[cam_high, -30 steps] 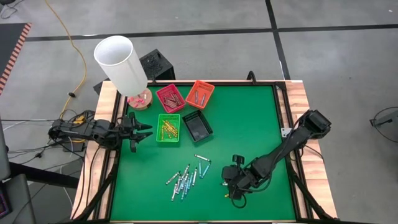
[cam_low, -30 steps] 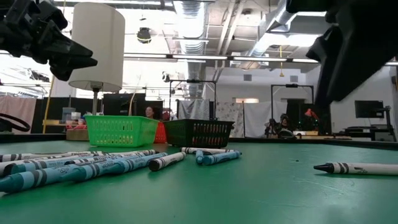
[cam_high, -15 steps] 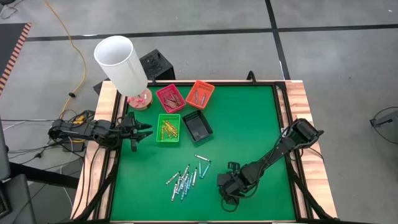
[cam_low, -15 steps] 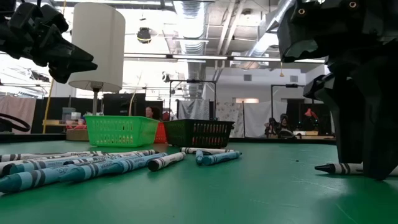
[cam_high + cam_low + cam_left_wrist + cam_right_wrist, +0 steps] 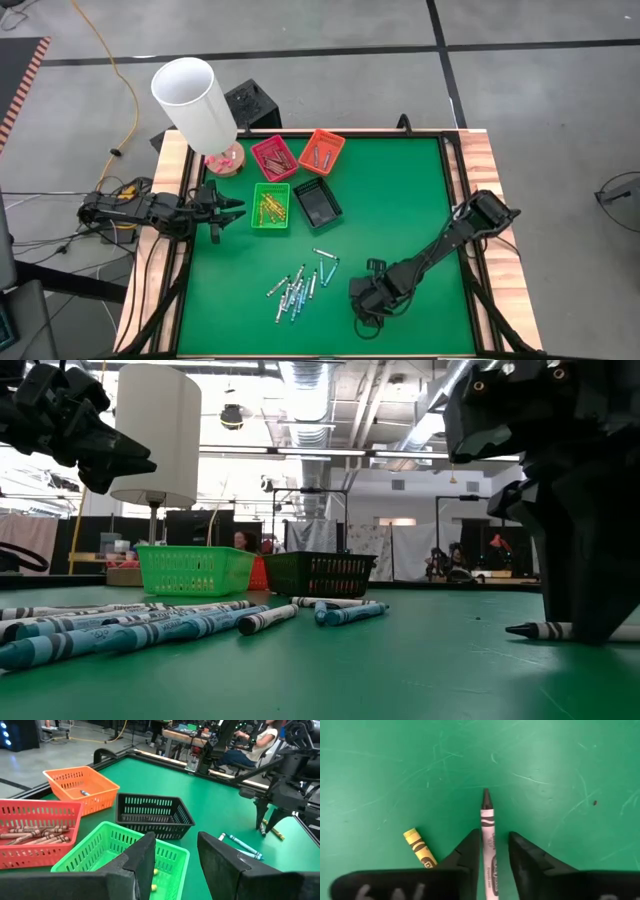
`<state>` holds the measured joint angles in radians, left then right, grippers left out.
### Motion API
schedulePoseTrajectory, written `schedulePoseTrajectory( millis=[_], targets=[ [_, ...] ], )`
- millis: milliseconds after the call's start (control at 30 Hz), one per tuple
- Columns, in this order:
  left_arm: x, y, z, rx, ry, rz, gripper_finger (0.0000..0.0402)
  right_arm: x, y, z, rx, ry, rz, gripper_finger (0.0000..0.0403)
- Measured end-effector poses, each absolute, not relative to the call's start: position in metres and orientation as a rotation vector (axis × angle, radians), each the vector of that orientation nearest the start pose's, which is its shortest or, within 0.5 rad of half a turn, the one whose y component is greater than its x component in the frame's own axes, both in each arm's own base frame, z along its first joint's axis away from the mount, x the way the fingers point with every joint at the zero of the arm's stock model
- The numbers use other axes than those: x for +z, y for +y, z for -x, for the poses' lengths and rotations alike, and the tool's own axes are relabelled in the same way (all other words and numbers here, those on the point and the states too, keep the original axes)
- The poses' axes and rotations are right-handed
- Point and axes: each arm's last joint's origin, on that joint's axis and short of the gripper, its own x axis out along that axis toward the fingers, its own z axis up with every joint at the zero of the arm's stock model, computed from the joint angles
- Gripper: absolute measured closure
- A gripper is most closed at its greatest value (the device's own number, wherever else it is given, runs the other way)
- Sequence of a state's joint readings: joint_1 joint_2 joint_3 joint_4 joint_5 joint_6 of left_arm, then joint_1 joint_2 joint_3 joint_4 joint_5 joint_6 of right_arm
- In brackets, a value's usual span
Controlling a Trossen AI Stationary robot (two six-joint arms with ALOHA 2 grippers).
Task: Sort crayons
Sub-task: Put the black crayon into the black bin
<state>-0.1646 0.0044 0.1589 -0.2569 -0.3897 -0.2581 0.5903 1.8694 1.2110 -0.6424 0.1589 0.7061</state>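
Note:
My right gripper (image 5: pixel 364 312) is down at the table near its front edge, open. Its fingers stand on either side of a grey-white crayon with a black tip (image 5: pixel 488 840), which lies flat on the green mat and also shows in the low view (image 5: pixel 540 629). A short yellow crayon (image 5: pixel 418 847) lies beside one finger. A loose heap of light blue and grey-white crayons (image 5: pixel 298 288) lies left of the gripper. My left gripper (image 5: pixel 175 855) is open and empty, raised at the table's left edge beside the green tray (image 5: pixel 271 206). My right gripper points down with its fingers along the grey-white crayon's wrapped body (image 5: pixel 490 855). One finger (image 5: pixel 470 850) lies right beside the crayon and the other stands a little off it. I cannot tell whether either touches it.
A red tray (image 5: pixel 274 157) with red-brown crayons, an orange tray (image 5: pixel 321 151), the green tray with yellow crayons and a black tray (image 5: pixel 317 202) stand at the back left. A white lamp (image 5: pixel 195 100) stands at the far left corner.
My right gripper has gone down to the mat, ending with its fingers around the grey-white crayon. The crayon has stayed where it was.

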Motion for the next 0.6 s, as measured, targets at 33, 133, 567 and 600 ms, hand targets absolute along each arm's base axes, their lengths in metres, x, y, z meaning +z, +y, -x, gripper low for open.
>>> schedulePoseTrajectory(
  millis=[33, 133, 567, 600],
  targets=[
    [0.192, -0.003, -0.084, 0.237, 0.069, 0.229, 0.0265, 0.16, 0.192, -0.297, -0.08, 1.259, -0.133, 0.0303],
    [0.192, -0.003, -0.084, 0.236, 0.069, 0.229, 0.0265, 0.16, 0.188, -0.299, -0.091, 1.262, -0.138, 0.0332],
    [0.19, -0.003, -0.083, 0.241, 0.092, 0.227, 0.0265, 0.162, 0.181, -0.304, -0.104, 1.259, -0.16, 0.0397],
    [0.19, -0.003, -0.083, 0.241, 0.092, 0.231, 0.0265, 0.163, 0.181, -0.305, -0.102, 1.26, -0.157, 0.0398]
  ],
)
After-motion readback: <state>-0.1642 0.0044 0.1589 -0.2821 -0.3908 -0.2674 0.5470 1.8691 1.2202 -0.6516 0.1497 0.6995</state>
